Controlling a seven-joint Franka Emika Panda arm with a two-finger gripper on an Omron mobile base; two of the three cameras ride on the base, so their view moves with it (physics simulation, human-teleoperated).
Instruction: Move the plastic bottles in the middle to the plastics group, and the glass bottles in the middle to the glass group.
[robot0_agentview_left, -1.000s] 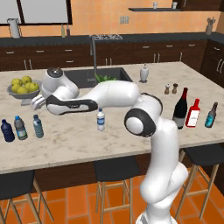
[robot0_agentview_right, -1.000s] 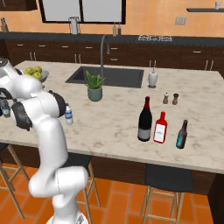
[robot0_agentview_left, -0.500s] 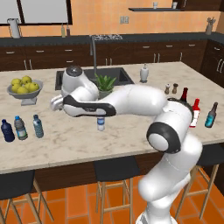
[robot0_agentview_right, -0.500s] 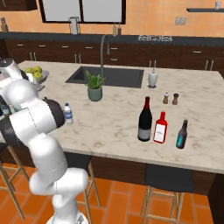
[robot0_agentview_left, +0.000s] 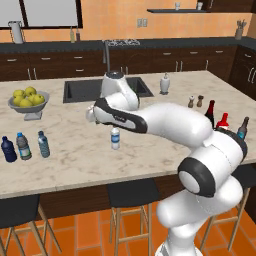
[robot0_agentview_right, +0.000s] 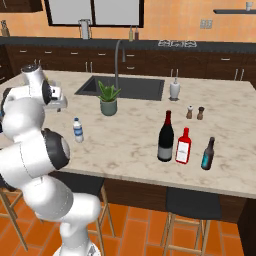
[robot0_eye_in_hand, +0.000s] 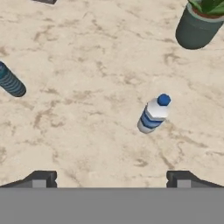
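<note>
Clear whitish bottle (robot0_eye_in_hand: 154, 114), upright mid-tabletop (robot0_eye_in_hand: 87, 65), below the hand (robot0_eye_in_hand: 111, 177): likely light, thin-walled, slick, easily tipped; best gripped mid-body at the blue band. Hand spread wide, holding nothing. Wine bottle (robot0_agentview_right: 165, 137) by the glass group in the right base view; dark navy bottle (robot0_agentview_left: 44, 144) beside the plastics at left.

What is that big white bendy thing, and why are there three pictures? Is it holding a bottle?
It is a robot arm in a pretend kitchen. Two pictures come from cameras behind it, on either side. The third looks down from its hand. Its gripper is open and holds nothing. Below it stands a small clear water bottle on the counter. Three little bottles stand at one end, near a fruit bowl. A tall dark wine bottle, a red bottle and a teal one stand at the other.
</note>
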